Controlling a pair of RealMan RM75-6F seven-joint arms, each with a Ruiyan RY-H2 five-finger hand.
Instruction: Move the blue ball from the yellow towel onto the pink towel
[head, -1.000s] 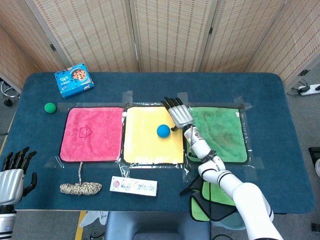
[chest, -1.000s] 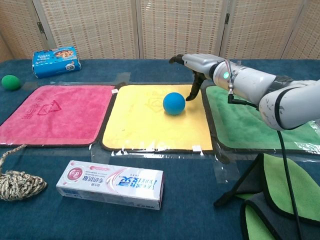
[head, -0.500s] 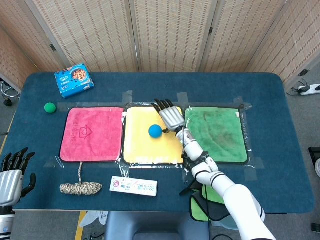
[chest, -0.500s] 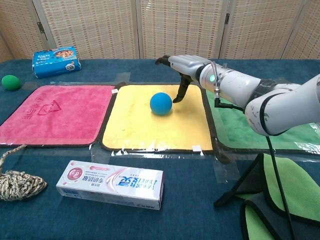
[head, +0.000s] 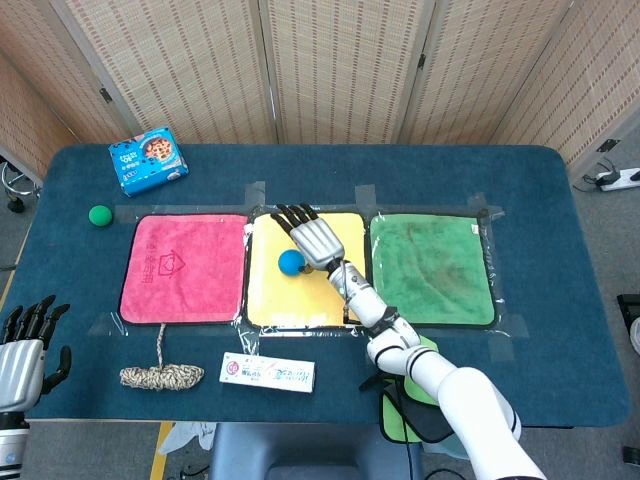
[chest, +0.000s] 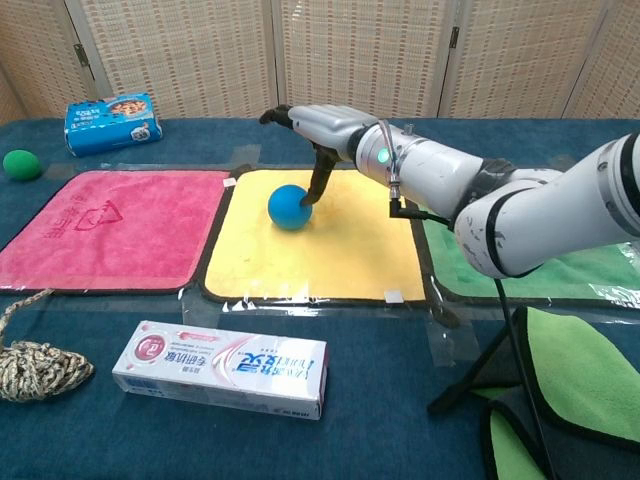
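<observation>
A round, plain blue ball (chest: 290, 207) rests on the yellow towel (chest: 330, 255).

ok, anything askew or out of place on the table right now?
Mostly tidy. The green cloth at the near right edge lies crumpled with a corner folded up, unlike the three flat taped towels. The blue ball sits on the yellow towel, with the right hand against its side rather than gripping it. Nothing spilled or damaged.

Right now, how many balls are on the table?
2. The blue ball lies on the yellow towel by the right hand; a green ball sits left of the pink towel.
</observation>
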